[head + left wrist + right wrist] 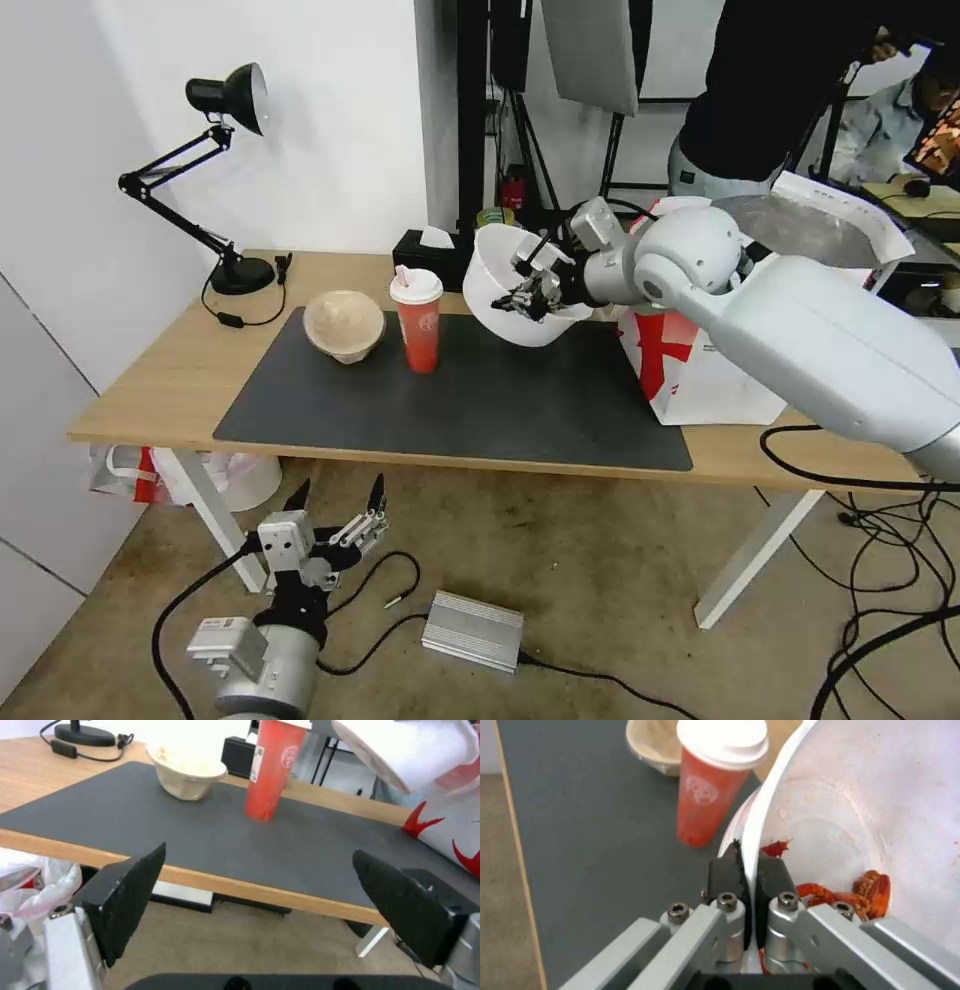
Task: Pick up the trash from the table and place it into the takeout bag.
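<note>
The right gripper (747, 870) pinches the tilted bowl's (500, 280) rim; scraps (860, 896) could spill short of the bag (700, 380). The left gripper (340, 505), open, waits low.

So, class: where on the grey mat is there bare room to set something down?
Free: the mat in front of the red cup and pulp bowl, across to the takeout bag. Crowded: the back-left, around both. The right gripper holds the white bowl aloft.
</note>
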{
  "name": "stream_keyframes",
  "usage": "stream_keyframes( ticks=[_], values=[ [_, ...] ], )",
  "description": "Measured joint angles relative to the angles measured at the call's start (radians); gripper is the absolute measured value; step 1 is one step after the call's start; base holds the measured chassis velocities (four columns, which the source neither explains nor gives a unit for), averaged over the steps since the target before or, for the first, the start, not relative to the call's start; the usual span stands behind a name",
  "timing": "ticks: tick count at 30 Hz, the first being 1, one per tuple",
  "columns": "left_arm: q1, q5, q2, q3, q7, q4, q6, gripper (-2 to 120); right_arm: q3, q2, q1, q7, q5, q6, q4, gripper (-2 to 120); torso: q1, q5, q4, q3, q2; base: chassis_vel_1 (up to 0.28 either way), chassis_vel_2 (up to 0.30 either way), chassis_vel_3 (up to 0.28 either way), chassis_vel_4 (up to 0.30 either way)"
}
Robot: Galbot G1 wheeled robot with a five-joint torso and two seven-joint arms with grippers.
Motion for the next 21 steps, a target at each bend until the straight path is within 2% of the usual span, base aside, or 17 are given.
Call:
stream_keyframes(
  ticks=[21],
  values=[
    [-0.003,0.003,-0.001,0.003,0.001,-0.006,-0.001,100,0.052,-0.001,0.067,-0.026,0.017,0.0,-0.04,0,0.0,0.0,0.0,0.0,0.0,0.0,0.0,0.0,0.0]
  ],
)
